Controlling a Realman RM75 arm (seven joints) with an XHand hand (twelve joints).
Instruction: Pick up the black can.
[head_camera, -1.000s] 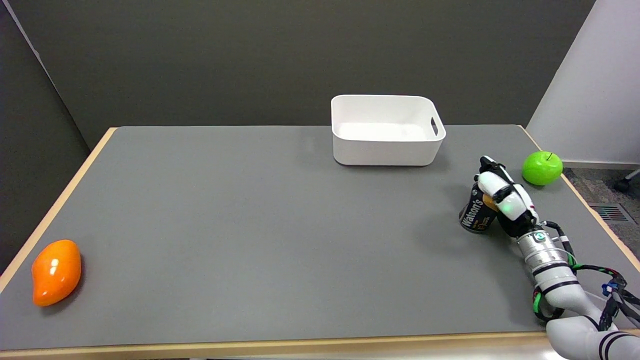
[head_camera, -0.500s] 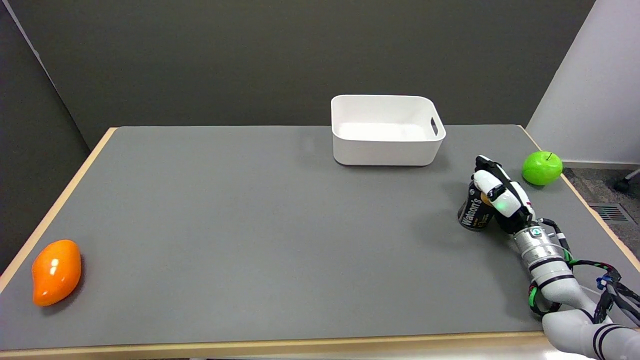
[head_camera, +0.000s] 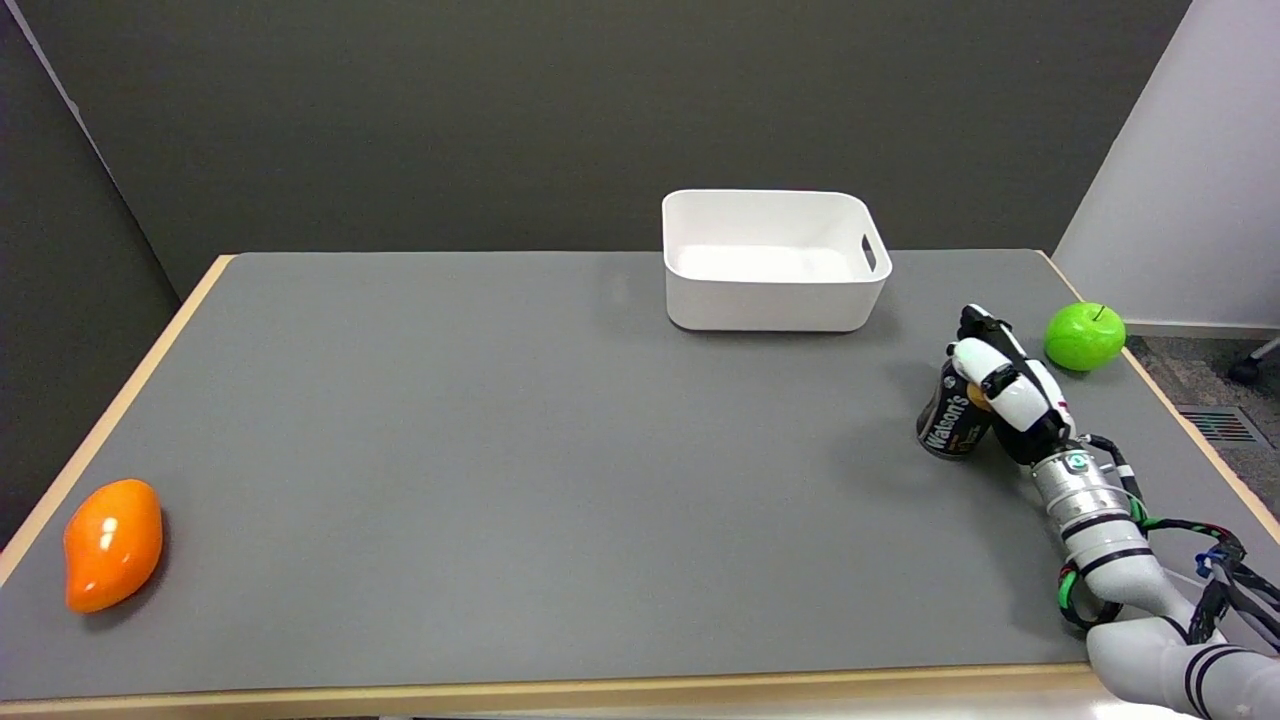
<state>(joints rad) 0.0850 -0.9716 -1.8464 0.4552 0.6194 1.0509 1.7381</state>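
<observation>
Black can (head_camera: 952, 424) stays at the same height — green apple (head_camera: 1084, 336) behind.

Items counted on the table (head_camera: 500, 450): four.

One can (head_camera: 950, 423), black with white lettering. One bin (head_camera: 772, 262), white, with a handle slot showing in its right wall. One apple (head_camera: 1084, 336), green. One mango (head_camera: 111, 543), orange.

Fruit in total: two pieces, one of each kind. Containers: two, the can and the bin.

Robot hands in view: one, the right hand (head_camera: 1005, 388).
</observation>
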